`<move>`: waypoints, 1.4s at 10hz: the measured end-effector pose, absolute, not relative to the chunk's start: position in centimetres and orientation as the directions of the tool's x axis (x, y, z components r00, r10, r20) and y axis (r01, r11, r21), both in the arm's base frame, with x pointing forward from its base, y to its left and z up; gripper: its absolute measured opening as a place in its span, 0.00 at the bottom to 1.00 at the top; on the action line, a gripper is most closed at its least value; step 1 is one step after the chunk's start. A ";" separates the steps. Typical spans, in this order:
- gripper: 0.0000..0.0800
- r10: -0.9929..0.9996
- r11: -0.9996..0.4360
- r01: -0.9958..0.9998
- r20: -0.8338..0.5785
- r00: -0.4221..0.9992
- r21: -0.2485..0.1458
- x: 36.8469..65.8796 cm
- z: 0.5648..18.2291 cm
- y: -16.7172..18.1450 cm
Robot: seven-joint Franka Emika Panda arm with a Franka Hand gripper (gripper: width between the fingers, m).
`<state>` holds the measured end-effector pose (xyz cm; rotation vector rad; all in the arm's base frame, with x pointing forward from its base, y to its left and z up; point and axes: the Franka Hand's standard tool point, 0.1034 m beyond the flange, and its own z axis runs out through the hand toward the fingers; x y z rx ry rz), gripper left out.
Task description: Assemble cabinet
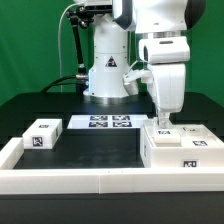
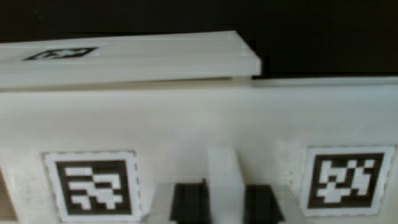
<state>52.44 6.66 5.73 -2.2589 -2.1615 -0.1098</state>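
Observation:
The cabinet (image 1: 185, 150) is a large white box with square tags, standing at the front on the exterior view's right. My gripper (image 1: 165, 124) points straight down onto its top near the left end. In the wrist view the cabinet (image 2: 178, 110) fills the frame, with two tags on the near face. My gripper (image 2: 226, 203) has its two dark fingers (image 2: 187, 203) on either side of a narrow white upright ridge (image 2: 226, 165) of the cabinet. The ridge fills the gap between them. A small white tagged block (image 1: 42, 136) lies on the exterior view's left.
The marker board (image 1: 108, 123) lies flat in front of the robot base. A low white border rail (image 1: 90, 180) runs along the front and left of the black table. A white tagged side of the cabinet shows at the top of the wrist view.

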 end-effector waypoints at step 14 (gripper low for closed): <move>0.09 0.998 -0.026 0.999 0.051 0.027 -0.026 57.7 5.6 6.5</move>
